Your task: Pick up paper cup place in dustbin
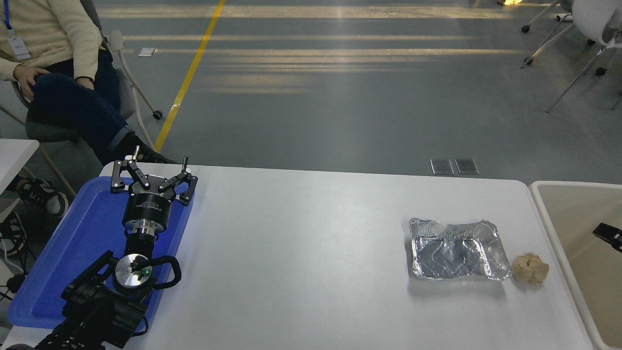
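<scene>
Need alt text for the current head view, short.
A black tip of the right end effector pokes in from the right edge over the beige dustbin; no paper cup is visible. On the white table sit a foil tray and a tan paper ball; the left end effector is parked open over a blue tray.

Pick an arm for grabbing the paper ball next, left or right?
Right, probably. The right gripper shows at the picture's right edge over the dustbin, just past the paper ball. The left gripper sits parked over the blue tray, across the table.
</scene>
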`<state>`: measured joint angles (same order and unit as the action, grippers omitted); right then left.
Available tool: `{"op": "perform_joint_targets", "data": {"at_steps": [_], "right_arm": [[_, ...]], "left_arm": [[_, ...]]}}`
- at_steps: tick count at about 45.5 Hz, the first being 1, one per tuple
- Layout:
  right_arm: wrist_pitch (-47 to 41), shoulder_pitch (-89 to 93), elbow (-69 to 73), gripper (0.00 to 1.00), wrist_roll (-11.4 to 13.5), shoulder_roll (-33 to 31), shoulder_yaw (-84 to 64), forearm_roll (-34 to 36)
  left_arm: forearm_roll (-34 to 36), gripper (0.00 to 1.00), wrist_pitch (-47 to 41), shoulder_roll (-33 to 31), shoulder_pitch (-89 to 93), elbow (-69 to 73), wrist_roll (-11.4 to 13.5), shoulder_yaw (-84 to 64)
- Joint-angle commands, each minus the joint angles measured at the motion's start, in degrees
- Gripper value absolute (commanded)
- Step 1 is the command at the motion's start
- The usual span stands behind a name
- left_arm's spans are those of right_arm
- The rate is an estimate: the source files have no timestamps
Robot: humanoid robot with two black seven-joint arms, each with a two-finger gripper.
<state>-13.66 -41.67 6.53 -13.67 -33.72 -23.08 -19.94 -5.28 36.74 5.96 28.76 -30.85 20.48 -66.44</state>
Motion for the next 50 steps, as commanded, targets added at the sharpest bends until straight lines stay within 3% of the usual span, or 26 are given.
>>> {"op": "perform_joint_targets", "data": {"at_steps": [1,13,35,44,50], "right_arm": [[-4.89,-6.14,0.15,1.0,-0.84,-0.12,1.37,0.34],[-7.08,-14.75,3.49,1.0,-0.49,-1.44,0.4,-0.8],[-6.21,-28.99,29.06,1.0,0.39,-10.4,-0.92,-3.09],[-6.21,-35.14,36.97,1.0,3.82,-12.86,-1.53,-4.58],[-6.03,-42.17,41.63,1.0,3.82,-12.78,-8.46,-5.37]], "left_arm": [[0.0,1.0,0.08,0.02,-0.02,0.0,0.0,0.0],[0.0,1.0,0.0,0.02,-0.02,0.0,0.0,0.0],[0.0,1.0,0.08,0.02,-0.02,0.0,0.0,0.0],[0.0,1.0,0.0,0.02,-0.02,0.0,0.0,0.0],[0.0,1.0,0.0,0.02,-0.02,0.0,0.0,0.0]]}}
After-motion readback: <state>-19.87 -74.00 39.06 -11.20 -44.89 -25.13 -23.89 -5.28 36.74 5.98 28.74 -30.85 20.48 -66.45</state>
